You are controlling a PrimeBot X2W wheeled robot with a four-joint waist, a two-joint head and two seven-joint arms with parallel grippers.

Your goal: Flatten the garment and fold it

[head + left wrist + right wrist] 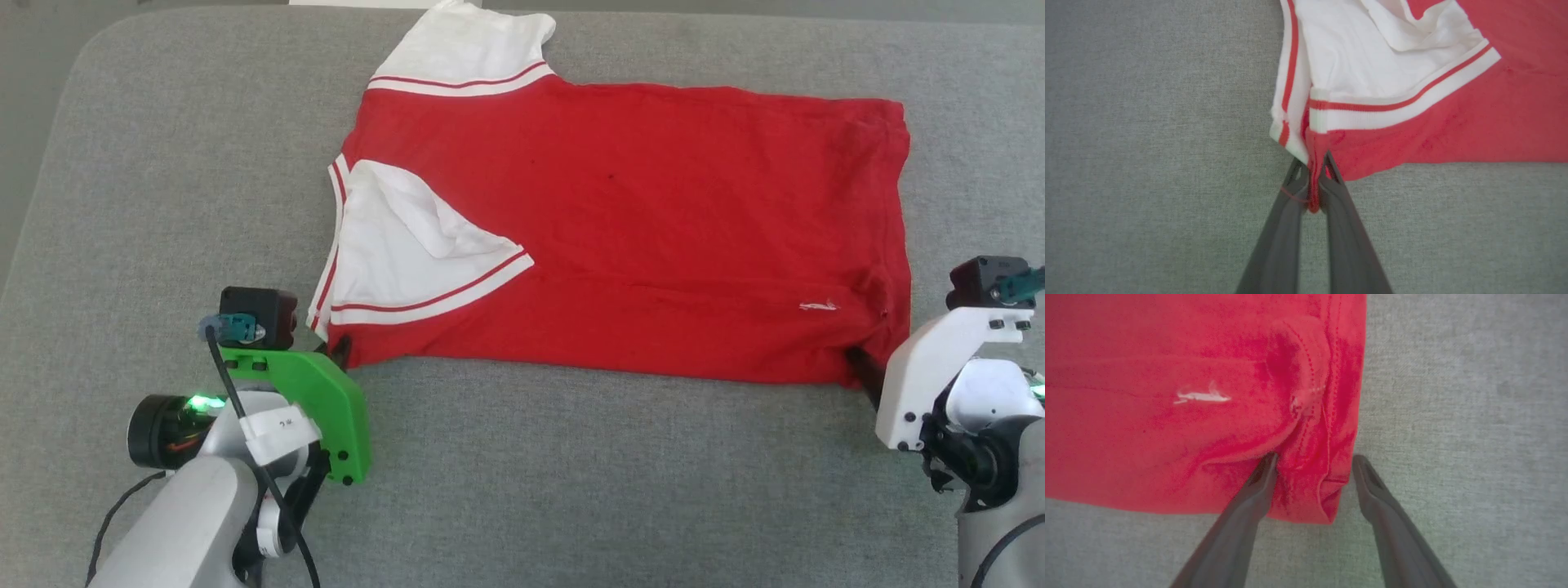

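Note:
The garment [620,237], red with white sleeves and red-white trim, lies spread on the grey surface, one white sleeve folded over its front. My left gripper [1312,167] is shut on the near shoulder corner of the garment [1412,134], red cloth pinched between its dark fingers; in the head view the left gripper [339,351] sits at that corner. My right gripper [1312,463] stands open astride the near hem corner of the garment [1167,396], one finger pressing on the cloth, the other on the bare surface beside it. In the head view the right gripper [857,363] touches the hem corner.
A grey padded surface [571,474] carries everything, with bare room in front of the garment and to its left. Its rounded far-left edge [90,57] drops off to a paler floor.

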